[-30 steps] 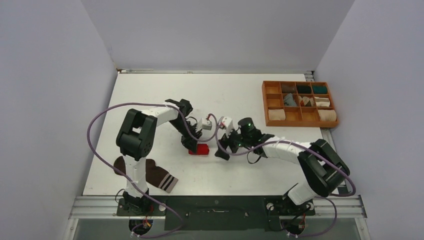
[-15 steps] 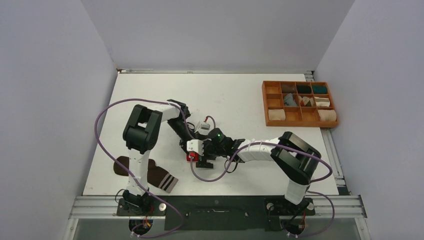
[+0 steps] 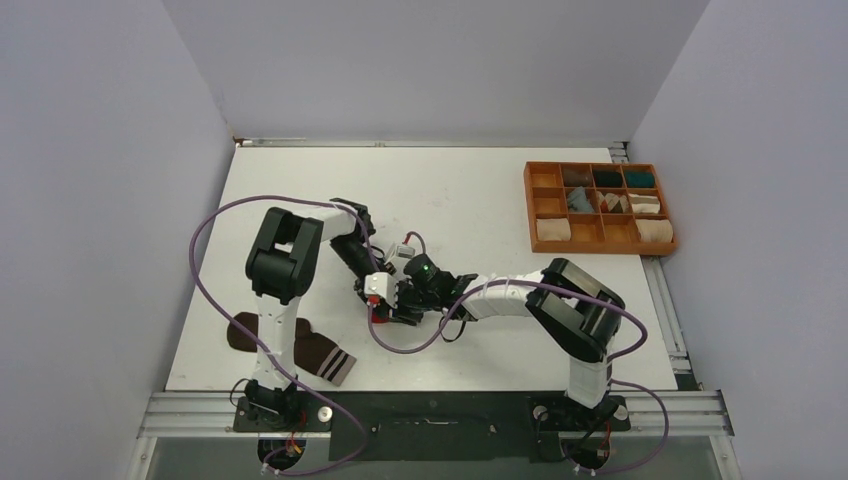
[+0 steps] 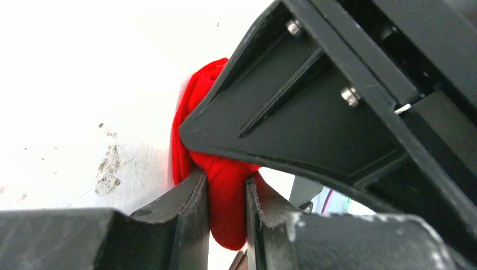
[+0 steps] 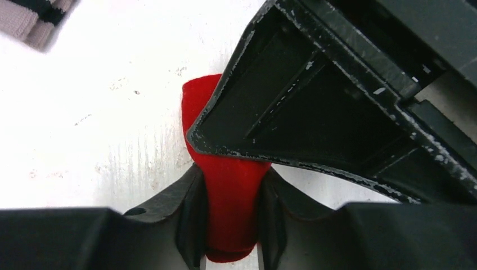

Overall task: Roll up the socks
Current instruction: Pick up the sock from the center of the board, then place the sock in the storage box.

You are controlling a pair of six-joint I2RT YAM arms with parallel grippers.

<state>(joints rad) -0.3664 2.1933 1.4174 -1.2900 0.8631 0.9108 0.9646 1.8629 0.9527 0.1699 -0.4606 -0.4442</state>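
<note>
Jaws of left gripper [image 4: 226, 197] and right gripper [image 5: 232, 191] both pinch the red sock [image 5: 194, 104], largely hidden overhead.

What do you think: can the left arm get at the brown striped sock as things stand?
Probably not yet. The left hand is shut on the red sock, which the right hand grips too. The brown striped sock lies free near that arm's base; only the grip seems to hinder.
</note>
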